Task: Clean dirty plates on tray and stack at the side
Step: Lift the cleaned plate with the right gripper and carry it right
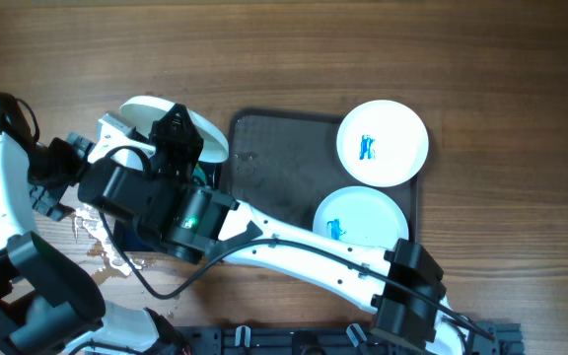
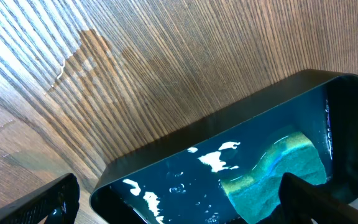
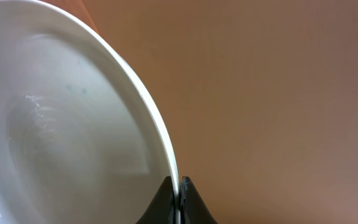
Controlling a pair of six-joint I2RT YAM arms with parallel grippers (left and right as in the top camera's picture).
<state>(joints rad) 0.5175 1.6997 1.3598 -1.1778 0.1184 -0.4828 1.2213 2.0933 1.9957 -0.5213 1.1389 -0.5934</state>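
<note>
My right gripper (image 3: 178, 190) is shut on the rim of a white plate (image 3: 61, 130), held tilted left of the dark grey tray (image 1: 274, 163); the plate shows in the overhead view (image 1: 146, 110) and its face looks wet, with faint blue traces. Two more plates with blue smears lie on the tray's right side, one at the back (image 1: 383, 143) and one at the front (image 1: 361, 217). My left gripper (image 2: 179, 202) is open above a narrow black tray (image 2: 328, 99) of blue water with a green-yellow sponge (image 2: 278, 174) in it.
A wet spill (image 1: 102, 242) lies on the wooden table at the front left, also seen as a damp patch in the left wrist view (image 2: 89, 53). The right arm (image 1: 304, 251) reaches across the tray's front left corner.
</note>
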